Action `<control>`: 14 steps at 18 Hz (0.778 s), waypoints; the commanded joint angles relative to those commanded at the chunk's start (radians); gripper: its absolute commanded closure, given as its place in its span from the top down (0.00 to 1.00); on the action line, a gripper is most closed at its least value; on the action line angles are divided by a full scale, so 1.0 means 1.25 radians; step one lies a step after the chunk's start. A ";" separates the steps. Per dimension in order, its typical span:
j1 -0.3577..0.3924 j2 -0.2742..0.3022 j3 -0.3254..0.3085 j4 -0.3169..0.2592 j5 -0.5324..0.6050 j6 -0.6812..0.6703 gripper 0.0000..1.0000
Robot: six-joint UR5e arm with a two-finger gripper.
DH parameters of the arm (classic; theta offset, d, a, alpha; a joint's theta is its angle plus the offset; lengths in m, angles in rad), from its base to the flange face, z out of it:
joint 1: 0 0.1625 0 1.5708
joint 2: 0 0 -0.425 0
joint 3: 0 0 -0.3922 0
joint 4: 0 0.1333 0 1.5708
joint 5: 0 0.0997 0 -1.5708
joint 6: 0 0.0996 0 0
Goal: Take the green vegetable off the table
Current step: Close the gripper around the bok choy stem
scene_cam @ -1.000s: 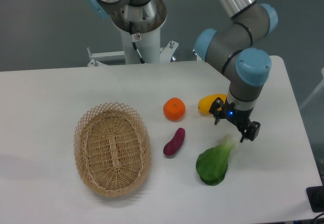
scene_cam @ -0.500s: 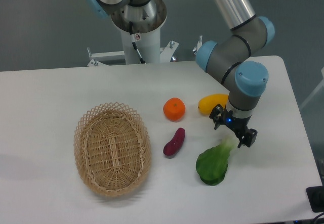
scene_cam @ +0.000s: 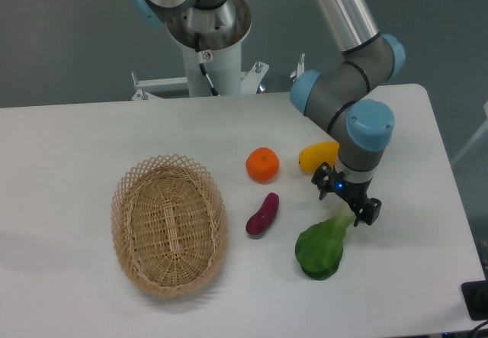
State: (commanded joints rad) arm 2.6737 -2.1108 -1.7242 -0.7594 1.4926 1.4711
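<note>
Pincer [scene_cam: 347,198]: spread wide, grasping nothing; we see one finger near the yellow fruit [scene_cam: 319,155] and the other out to the right, with the pale stalk end of the green vegetable [scene_cam: 323,245] showing just below and between them.

Change noted: over the last second the pincer has shifted left and down, from a spot to the right of the stalk tip to one more squarely over it. We judge this the final lining-up before closing; the pick itself is not yet made.

Green vegetable: lying flat on the table [scene_cam: 91,140], leaf end toward the front edge, stalk pointing up toward the pincer; not lifted.

Nearby items, outward:
- yellow fruit, just behind the pincer, near its left finger; we rate it the one likely thing to be nudged
- purple eggplant [scene_cam: 262,214], left of the vegetable, apart from it
- orange [scene_cam: 262,164], further back and left
- wicker basket [scene_cam: 169,223], well apart at the left, holding nothing we can see

Nothing lies over the stalk itself
</note>
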 joint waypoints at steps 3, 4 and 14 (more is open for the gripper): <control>0.000 -0.002 -0.001 0.009 0.000 -0.001 0.97; 0.000 -0.004 -0.007 0.016 0.000 -0.001 0.97; 0.000 0.005 -0.012 0.041 -0.001 0.005 0.36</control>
State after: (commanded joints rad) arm 2.6737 -2.1046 -1.7396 -0.7087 1.4910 1.4772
